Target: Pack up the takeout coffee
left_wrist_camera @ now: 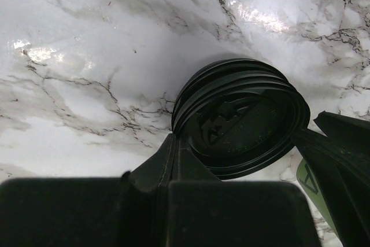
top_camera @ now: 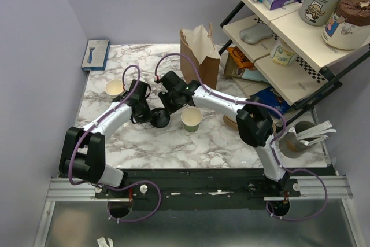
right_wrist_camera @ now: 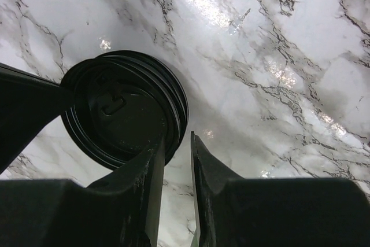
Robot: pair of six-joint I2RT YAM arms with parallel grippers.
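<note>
Left end effector (left_wrist_camera: 175,144) closed, right end effector (right_wrist_camera: 176,141) seemingly ajar, at black lids (left_wrist_camera: 240,121).

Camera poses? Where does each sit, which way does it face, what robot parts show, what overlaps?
Top external: above and behind the bases, looking down on the marble table; both arms in full, left gripper and right gripper flanking the black lid stack.
Left wrist: on the left arm, aimed down at the stack; own fingers at the bottom edge.
Right wrist: on the right arm, aimed down at it from the other side; own fingers, slightly apart.
Shared: all three see the stack.
</note>
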